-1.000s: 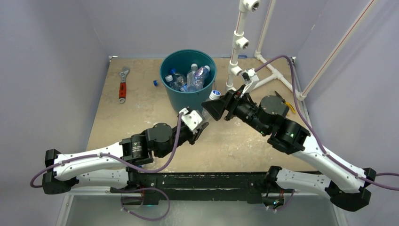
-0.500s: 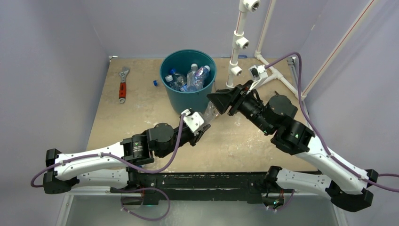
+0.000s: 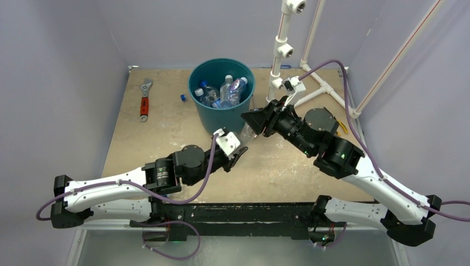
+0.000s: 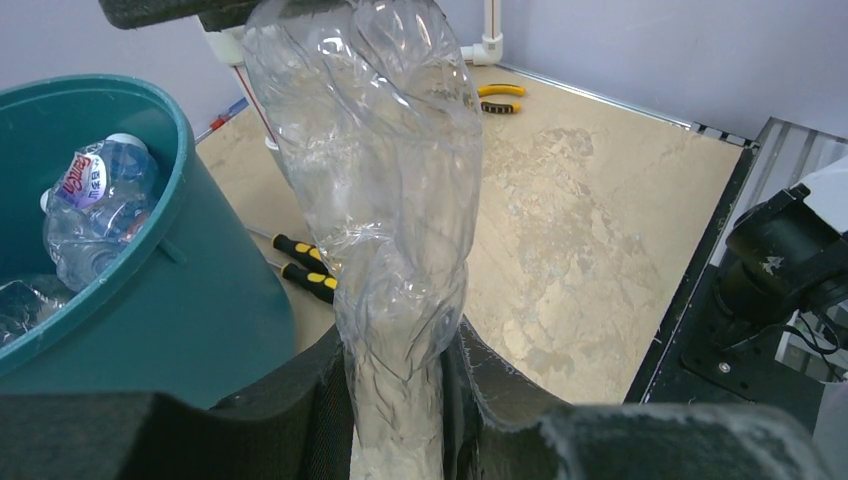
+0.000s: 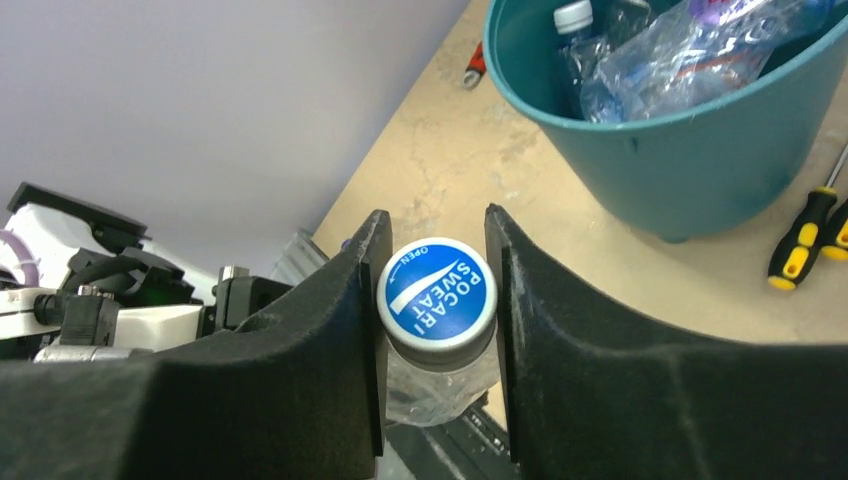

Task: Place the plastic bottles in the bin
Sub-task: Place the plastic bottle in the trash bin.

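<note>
A clear crumpled plastic bottle (image 3: 247, 133) hangs over the table just right of the bin (image 3: 221, 119), a teal bucket. My left gripper (image 3: 238, 147) is shut on its squashed lower end (image 4: 395, 400); the body (image 4: 380, 180) rises from the jaws. My right gripper (image 3: 252, 120) has come in from the right, and its jaws stand against both sides of the blue cap (image 5: 437, 298). Several bottles (image 3: 224, 91) lie inside the bin (image 5: 690, 150), also seen as bottles (image 5: 680, 50) past its rim.
A red-handled wrench (image 3: 144, 100) and a loose blue cap (image 3: 182, 97) lie left of the bin. A white pipe frame (image 3: 280, 50) stands behind the right arm. Yellow-and-black screwdrivers (image 4: 305, 270) lie beside the bin's base. Purple walls enclose the table.
My right gripper has stayed at the bottle's top and its jaws have narrowed around the cap. The left gripper has kept its hold with barely any movement.
</note>
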`<state>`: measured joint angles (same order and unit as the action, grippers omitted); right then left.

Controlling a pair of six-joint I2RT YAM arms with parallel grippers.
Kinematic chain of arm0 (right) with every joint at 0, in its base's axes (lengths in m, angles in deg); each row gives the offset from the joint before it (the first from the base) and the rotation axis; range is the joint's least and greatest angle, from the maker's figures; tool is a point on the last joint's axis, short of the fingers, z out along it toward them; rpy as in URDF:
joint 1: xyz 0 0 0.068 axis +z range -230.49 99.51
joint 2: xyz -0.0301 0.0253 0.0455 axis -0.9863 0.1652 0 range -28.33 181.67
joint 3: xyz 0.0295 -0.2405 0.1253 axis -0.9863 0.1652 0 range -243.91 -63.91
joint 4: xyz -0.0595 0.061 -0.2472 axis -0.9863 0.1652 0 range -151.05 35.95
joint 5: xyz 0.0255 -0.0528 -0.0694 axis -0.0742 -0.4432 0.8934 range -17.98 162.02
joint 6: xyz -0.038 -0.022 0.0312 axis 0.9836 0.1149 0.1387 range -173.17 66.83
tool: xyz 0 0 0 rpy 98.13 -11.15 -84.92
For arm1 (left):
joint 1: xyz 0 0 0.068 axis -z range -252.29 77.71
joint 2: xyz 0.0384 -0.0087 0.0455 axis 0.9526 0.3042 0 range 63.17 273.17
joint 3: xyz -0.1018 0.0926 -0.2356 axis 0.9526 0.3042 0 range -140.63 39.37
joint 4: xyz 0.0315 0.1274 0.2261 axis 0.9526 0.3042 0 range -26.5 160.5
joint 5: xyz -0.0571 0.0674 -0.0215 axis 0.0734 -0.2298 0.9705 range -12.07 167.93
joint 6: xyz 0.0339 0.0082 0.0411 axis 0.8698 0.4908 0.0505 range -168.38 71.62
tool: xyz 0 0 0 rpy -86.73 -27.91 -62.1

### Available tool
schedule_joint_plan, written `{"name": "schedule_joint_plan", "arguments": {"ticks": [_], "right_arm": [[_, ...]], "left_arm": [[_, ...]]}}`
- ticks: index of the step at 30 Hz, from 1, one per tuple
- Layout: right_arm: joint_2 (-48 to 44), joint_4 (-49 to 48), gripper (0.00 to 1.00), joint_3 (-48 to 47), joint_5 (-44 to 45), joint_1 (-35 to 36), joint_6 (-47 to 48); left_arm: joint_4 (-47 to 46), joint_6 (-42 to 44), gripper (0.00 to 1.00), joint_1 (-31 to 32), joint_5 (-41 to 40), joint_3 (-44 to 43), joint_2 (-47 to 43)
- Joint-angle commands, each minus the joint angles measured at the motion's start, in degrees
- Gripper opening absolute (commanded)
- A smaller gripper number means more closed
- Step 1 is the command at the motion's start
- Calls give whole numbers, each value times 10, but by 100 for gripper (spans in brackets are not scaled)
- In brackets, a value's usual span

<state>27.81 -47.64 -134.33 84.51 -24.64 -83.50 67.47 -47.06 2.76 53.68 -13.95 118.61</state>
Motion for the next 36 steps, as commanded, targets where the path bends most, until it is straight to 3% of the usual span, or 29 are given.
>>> {"name": "schedule_joint_plan", "arguments": {"ticks": [1,6,7,9,13,19,26,32,36], "right_arm": [[-15,2,22,-22,9,1,9],[-40,-37,0,-18,20,1,30],[-45,-46,0,-20,25,1,36],[-51,-68,0,-26,30,1,58],[-35,-112,0,-71,45,1,108],[-3,-359,0,-29,76,1,272],[131,-496,0,-59,118,1,445],[223,-669,0,-26,98,1,511],[286,-645,0,-64,88,0,511]], "left_arm": [[-24,-1,0,1,-14,3,-15],[-18,-37,65,1,-84,12,-47],[-15,-42,80,1,-103,16,-59],[-6,-57,90,1,-165,23,-91],[-17,-69,96,1,-258,54,-191],[-53,-71,97,1,-318,98,-315],[-1,-102,98,1,-341,95,-315],[-6,-108,97,1,-345,106,-310],[-15,-109,98,1,-357,115,-315]]}}
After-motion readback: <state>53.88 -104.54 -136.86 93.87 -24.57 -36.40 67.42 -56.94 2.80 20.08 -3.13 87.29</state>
